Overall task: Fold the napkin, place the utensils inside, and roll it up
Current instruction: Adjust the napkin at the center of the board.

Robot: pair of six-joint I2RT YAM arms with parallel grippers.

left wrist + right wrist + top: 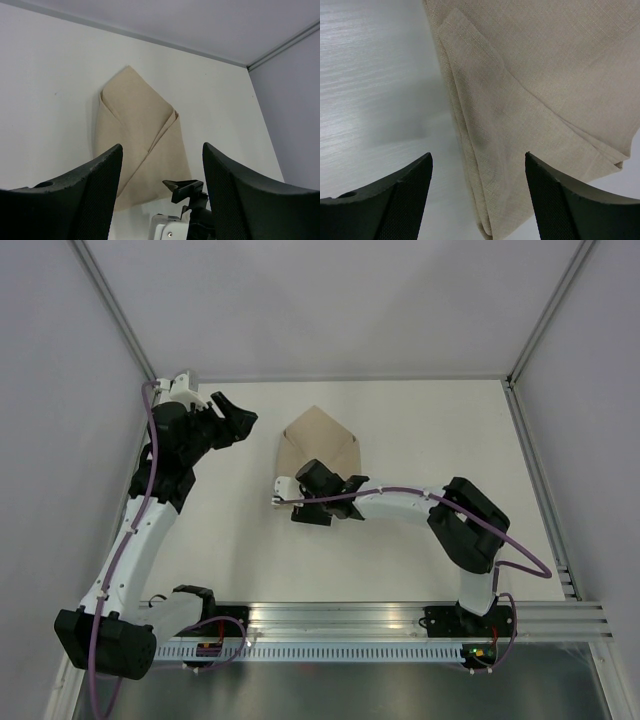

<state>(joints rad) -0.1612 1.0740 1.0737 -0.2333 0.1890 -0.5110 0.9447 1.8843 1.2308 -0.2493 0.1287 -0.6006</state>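
Note:
The tan napkin [320,440] lies folded into a pointed envelope shape at the back middle of the table. It also shows in the left wrist view [135,125] and fills the right wrist view [535,90]. My right gripper [322,476] hovers over the napkin's near edge, open and empty [477,200], with a folded side edge between its fingers. My left gripper [240,418] is open and empty [162,190], left of the napkin and facing it, apart from the cloth. No utensils are in view.
The white table [420,440] is walled by grey panels on three sides. A metal rail [400,615] runs along the near edge at the arm bases. The right arm's tip [187,192] shows in the left wrist view.

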